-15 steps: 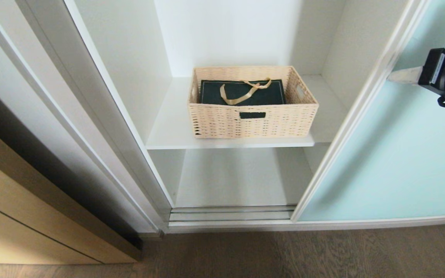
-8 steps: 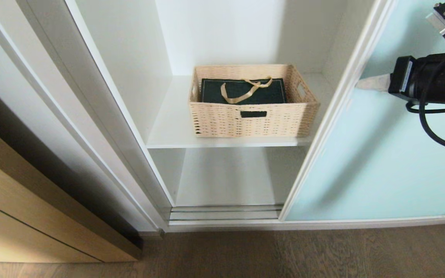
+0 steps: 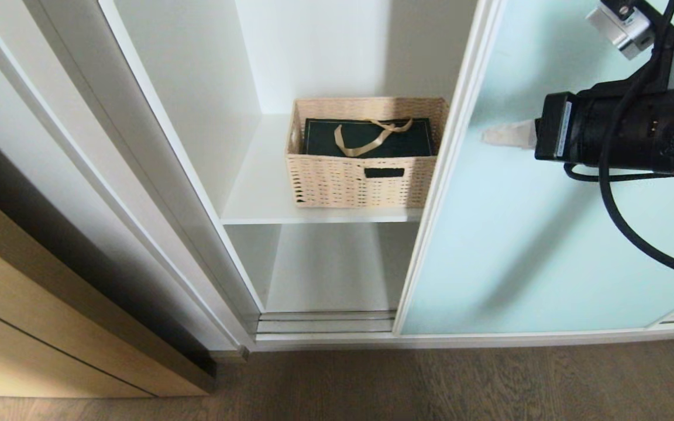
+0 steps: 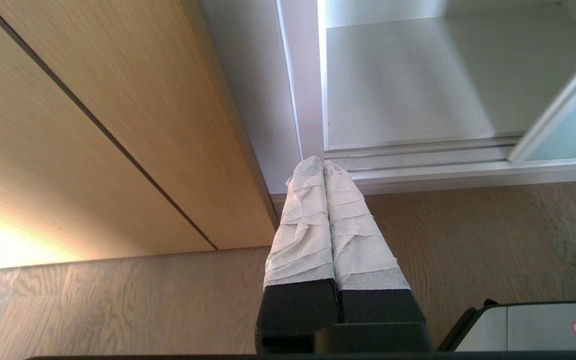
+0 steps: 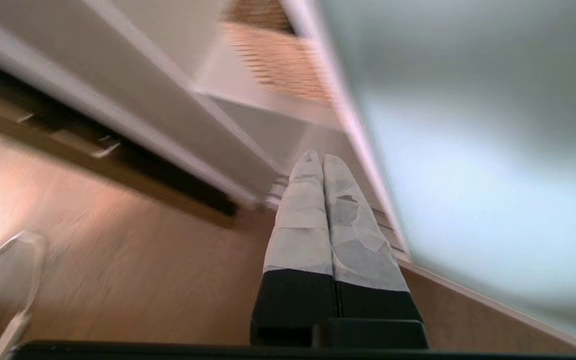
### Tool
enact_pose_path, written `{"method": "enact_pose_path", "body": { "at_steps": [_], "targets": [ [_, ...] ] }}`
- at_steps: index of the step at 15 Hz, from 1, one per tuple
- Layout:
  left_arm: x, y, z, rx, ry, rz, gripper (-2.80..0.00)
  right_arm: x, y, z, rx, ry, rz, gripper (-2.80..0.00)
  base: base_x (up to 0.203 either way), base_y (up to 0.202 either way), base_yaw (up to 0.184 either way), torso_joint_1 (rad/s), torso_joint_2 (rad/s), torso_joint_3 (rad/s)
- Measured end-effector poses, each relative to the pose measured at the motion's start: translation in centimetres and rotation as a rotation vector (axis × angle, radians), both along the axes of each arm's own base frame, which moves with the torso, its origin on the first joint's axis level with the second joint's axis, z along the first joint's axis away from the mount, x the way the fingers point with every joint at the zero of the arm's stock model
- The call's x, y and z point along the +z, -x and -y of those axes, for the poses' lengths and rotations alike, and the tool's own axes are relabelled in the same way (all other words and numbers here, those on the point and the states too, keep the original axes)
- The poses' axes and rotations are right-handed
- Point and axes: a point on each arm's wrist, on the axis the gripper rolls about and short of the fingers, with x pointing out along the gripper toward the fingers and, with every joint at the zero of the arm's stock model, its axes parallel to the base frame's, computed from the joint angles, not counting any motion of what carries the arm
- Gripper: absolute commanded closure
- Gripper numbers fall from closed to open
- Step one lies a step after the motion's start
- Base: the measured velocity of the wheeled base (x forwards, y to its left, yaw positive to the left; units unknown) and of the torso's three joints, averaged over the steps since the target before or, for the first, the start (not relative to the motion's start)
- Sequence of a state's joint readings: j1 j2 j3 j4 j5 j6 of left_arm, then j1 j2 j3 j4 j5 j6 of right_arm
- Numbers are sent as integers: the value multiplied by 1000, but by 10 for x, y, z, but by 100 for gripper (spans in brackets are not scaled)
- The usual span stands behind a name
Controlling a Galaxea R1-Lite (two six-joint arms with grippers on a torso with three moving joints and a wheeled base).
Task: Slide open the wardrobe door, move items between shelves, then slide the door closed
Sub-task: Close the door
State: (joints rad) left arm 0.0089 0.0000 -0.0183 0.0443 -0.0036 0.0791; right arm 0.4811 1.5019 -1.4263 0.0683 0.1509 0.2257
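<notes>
Closing step, by the look of it. Pushing on the door (image 3: 547,245) with the right pincer (image 3: 489,135), fingers shut tight together and holding nothing, tip laid against the frosted glass near its leading frame. In the right wrist view, same pincer (image 5: 317,159) shut, beside the pale pane. Hanging low by the floor (image 4: 118,310) with the left pincer (image 4: 322,166), likewise closed and empty, near the wood cabinet front (image 4: 93,125); idle.

Sits on the upper shelf (image 3: 255,199): the basket (image 3: 354,181), with the bag (image 3: 366,140) lying flat inside. Already hidden behind the door's edge: the basket's right end. Below, a bare lower shelf (image 3: 325,269) and the track (image 3: 325,324).

Possible trouble:
- Slipping across smooth glass, with only a closed tip for friction and no handle hooked; would leave the door short of the jamb.
- Pressing too hard into the pane rather than along it; could bind the door in the track.
- Arriving too fast at the left frame; could bang and bounce back open.
- Snagging the loose black cable (image 3: 623,222) hanging in front of the glass.
</notes>
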Motion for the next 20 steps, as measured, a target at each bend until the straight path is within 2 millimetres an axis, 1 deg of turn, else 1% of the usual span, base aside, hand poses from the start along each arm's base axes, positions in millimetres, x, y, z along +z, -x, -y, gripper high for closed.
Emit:
{"method": "enact_pose_path", "body": {
  "at_steps": [2,5,7,9,11,13,14,16,20],
  "targets": [
    [0,0,0,0,0,0,0,5,18,-8,66,5,31,0,0,0,0,0,0,0],
    [0,0,0,0,0,0,0,6,39,-9,124,19,61,0,0,0,0,0,0,0],
    [0,0,0,0,0,0,0,8,44,2,94,12,71,0,0,0,0,0,0,0],
    [0,0,0,0,0,0,0,9,45,19,25,6,80,0,0,0,0,0,0,0],
    [0,0,0,-1,0,0,0,11,44,42,-79,-1,90,0,0,0,0,0,0,0],
    [0,0,0,0,0,0,0,15,45,73,-232,-18,102,0,0,0,0,0,0,0],
    [0,0,0,0,0,0,0,18,48,92,-326,-33,114,0,0,0,0,0,0,0],
    [0,0,0,0,0,0,0,26,61,125,-512,-44,151,0,0,0,0,0,0,0],
    [0,0,0,0,0,0,0,38,102,193,-1003,-4,241,0,0,0,0,0,0,0]
  ]
}}
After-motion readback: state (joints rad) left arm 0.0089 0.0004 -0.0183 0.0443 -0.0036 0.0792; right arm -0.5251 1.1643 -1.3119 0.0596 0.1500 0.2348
